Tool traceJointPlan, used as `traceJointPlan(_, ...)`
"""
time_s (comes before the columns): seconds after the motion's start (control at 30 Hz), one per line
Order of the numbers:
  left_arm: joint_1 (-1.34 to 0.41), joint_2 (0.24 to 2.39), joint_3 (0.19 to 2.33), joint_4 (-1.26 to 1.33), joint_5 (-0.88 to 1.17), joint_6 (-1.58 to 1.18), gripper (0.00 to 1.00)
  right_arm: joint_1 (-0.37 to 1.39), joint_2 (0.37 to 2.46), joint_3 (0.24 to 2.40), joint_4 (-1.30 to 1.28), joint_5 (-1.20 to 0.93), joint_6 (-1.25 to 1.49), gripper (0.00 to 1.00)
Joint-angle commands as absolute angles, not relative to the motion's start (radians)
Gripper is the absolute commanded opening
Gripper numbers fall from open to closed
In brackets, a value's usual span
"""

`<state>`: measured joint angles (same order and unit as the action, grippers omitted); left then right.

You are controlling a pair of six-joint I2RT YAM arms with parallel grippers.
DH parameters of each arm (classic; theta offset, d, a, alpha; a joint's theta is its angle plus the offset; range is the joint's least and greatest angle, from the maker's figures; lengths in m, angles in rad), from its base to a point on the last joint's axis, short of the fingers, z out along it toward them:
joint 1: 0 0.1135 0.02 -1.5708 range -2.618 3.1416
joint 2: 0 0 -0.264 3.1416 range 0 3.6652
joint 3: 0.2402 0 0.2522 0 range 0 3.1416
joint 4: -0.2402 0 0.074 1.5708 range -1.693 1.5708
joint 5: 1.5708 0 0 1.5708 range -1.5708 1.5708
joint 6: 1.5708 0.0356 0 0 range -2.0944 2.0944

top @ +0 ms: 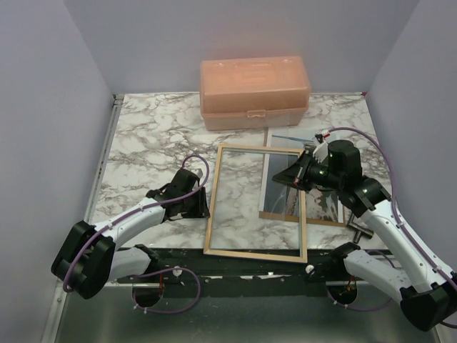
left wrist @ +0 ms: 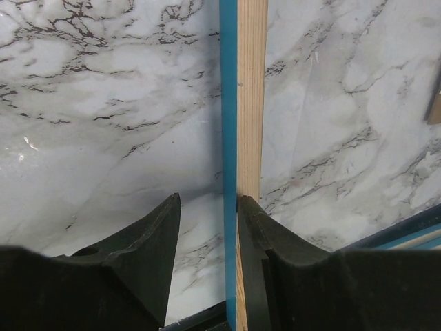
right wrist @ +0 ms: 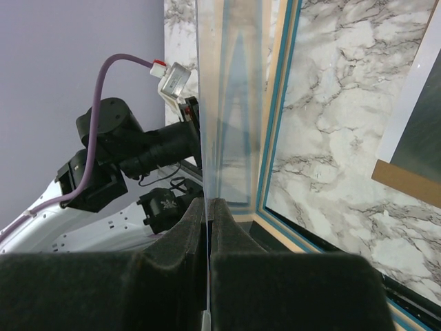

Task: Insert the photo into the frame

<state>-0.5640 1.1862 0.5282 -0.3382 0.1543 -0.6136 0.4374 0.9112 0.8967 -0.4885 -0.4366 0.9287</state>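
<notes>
The frame [top: 253,251] lies flat on the marble table, light wood side up. Its rim [left wrist: 251,103] has a blue outer edge. My left gripper [top: 207,204] straddles the left rail. In the left wrist view that gripper [left wrist: 207,200] is open: the right finger touches the wood and the left finger stands apart. My right gripper [top: 293,175] hangs over the frame's right rail. In the right wrist view it [right wrist: 208,203] is shut on the edge of a thin clear pane [right wrist: 227,103] standing edge-on above the frame [right wrist: 275,138]. The photo [top: 320,206] lies picture up to the right, partly under the frame.
A closed orange plastic box [top: 253,93] stands at the back of the table, just beyond the frame. A brown backing board [top: 314,221] sticks out from under the photo [right wrist: 427,124]. Grey walls close in both sides. The table's dark front edge runs just below the frame.
</notes>
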Motion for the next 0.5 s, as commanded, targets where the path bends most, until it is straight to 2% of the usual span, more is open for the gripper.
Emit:
traceJointPlan(0.0,-0.56,1.203,0.531,-0.35,0.119,-0.606,0.4,0.436,0.897,0.872,-0.446,-0.472,0.948,0.01)
traceJointPlan(0.47,-0.56,1.212,0.533,-0.349,0.121,-0.604,0.39,0.436,0.916,0.854,-0.429,-0.453,0.937,0.01)
